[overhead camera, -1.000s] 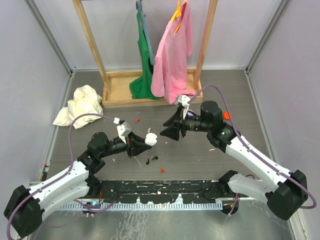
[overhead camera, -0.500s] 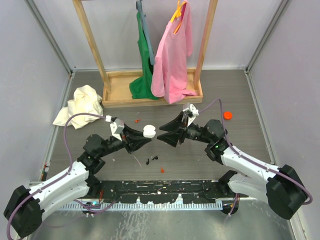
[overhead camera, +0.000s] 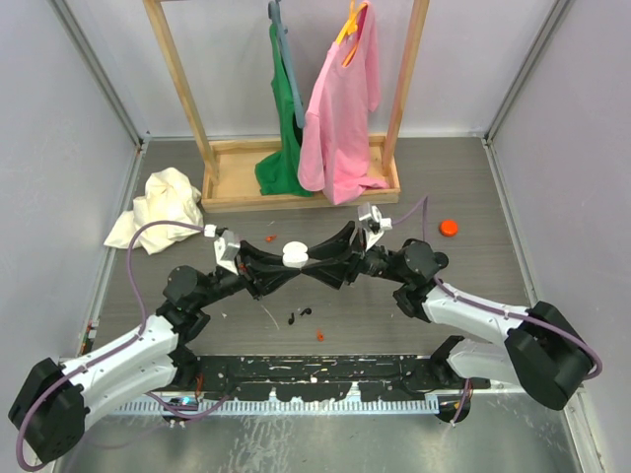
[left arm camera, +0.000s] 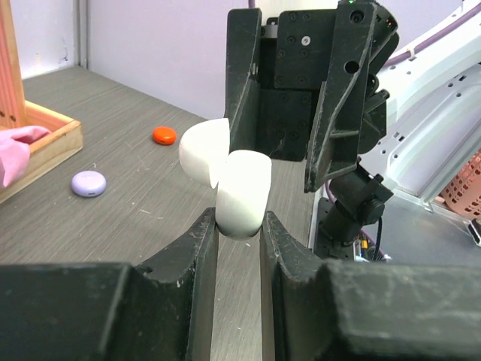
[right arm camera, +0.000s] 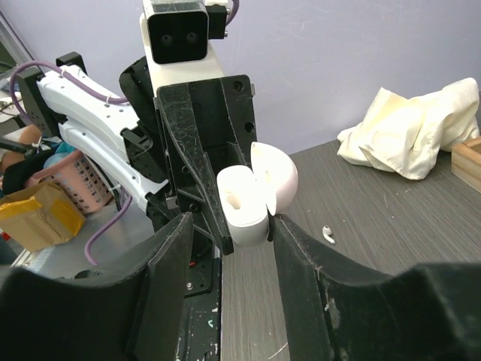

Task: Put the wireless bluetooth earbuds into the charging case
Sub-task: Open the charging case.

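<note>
A white charging case (overhead camera: 293,254) with its lid tipped open hangs above the table's middle, and my left gripper (overhead camera: 287,268) is shut on its lower body. The left wrist view shows the case (left arm camera: 242,192) pinched between both fingers of the left gripper (left arm camera: 239,222). My right gripper (overhead camera: 310,272) faces it from the right, open. In the right wrist view the case (right arm camera: 244,195) sits between the tips of the right gripper (right arm camera: 229,226): one finger is against the lid's hinge side, and a gap remains on the other. One white earbud (right arm camera: 328,234) lies on the table beyond.
A wooden rack (overhead camera: 222,187) with green and pink shirts (overhead camera: 340,99) stands at the back. A crumpled white cloth (overhead camera: 158,207) lies at the left. An orange cap (overhead camera: 449,228) and a lilac disc (left arm camera: 89,183) rest on the table, with small black pieces (overhead camera: 301,315) near the front.
The right gripper has moved leftward until its fingers flank the case. The left arm has raised the case toward the middle, still gripping it.
</note>
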Robot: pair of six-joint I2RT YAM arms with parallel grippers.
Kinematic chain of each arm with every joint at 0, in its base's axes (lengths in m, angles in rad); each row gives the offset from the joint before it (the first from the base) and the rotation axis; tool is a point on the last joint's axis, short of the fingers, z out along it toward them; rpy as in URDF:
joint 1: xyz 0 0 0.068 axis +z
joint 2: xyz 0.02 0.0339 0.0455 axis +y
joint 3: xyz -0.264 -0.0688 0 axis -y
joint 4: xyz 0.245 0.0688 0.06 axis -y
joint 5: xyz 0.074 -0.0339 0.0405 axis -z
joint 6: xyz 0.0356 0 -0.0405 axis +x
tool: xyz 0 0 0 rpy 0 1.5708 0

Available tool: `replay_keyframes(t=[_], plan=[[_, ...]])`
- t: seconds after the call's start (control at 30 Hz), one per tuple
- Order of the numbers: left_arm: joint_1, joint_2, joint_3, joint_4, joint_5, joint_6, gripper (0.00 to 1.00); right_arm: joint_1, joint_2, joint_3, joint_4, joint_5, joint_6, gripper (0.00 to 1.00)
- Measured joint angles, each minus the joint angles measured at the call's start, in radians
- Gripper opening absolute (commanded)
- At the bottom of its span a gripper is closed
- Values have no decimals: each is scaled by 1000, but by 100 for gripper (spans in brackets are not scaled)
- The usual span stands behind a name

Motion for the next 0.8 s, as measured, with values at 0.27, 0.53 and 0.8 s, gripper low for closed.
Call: replay_keyframes(t=[0.27,0.53,0.8], plan=[[-8,24,0,68,3,-36,0,18,41,0,63,0,11,45],[-22,45,0,114,13,-60,1,21,70,0,134,-1,35,31],[-25,62,0,163,12,-90,19,17,105,0,227,-15,60,2]])
